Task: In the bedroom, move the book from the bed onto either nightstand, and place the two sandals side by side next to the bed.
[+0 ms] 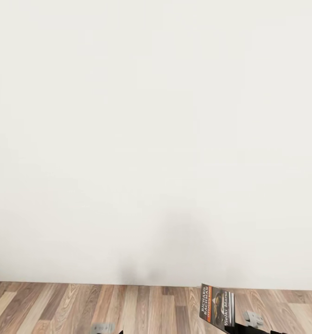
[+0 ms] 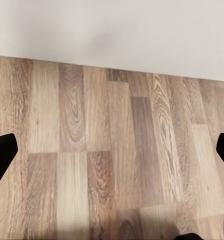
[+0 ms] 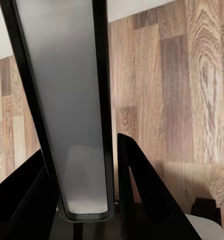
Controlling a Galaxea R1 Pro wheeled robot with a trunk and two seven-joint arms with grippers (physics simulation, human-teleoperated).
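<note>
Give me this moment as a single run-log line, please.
phase: in transit | right gripper: shut on book | left gripper: open, holding nothing | ahead: white wall, wood floor

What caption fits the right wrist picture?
Right gripper clamps the book edge-on above the wood-plank floor.

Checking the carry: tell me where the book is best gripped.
By one edge, a finger flat on each cover, coming in edge-on, since the book is thin and flat. The right pincer holds it just so, book upright.
</note>
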